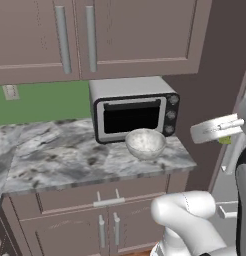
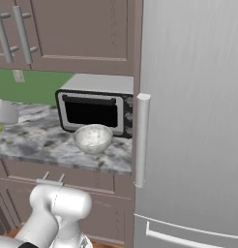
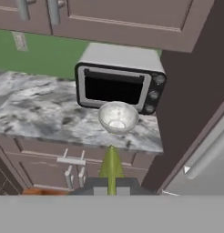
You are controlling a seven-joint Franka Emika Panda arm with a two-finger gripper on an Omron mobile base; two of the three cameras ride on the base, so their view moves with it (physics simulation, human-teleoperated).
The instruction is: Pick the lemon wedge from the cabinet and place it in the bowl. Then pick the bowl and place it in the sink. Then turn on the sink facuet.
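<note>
End effector [image 3: 111, 184] clamps lemon wedge [image 3: 111, 164] before bowl [image 3: 118, 117] on marble counter [image 3: 36, 111].

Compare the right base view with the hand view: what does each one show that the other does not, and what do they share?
Right base view alone: the upper part of the refrigerator's tall steel door and of its long vertical handle.

Hand view alone: the hand shut on the lemon wedge, seen from behind, pointing toward the bowl.

Both: the bowl on the marble counter in front of the microwave, under the closed cabinet.
</note>
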